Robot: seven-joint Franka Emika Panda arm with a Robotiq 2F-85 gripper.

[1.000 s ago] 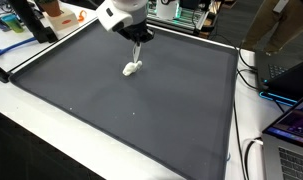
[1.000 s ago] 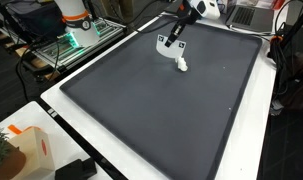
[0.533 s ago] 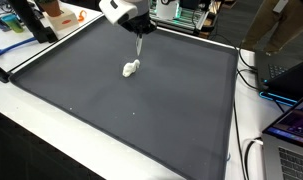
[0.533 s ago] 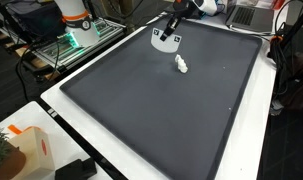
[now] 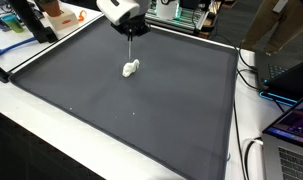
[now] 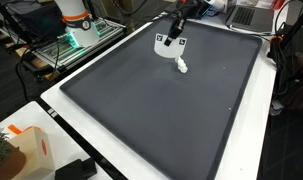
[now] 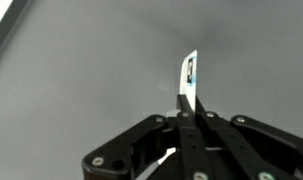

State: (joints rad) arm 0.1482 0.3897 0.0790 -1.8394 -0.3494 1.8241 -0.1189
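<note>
One white card, pinched in a clenched gripper above the dark mat.

We see the gripper shut tight on the top edge of the card, which hangs below the fingers and shows small dark squares on its face. In the wrist view the card stands edge-on, straight out from between the fingertips. A small white lump lies on the mat near the card and apart from it.
</note>
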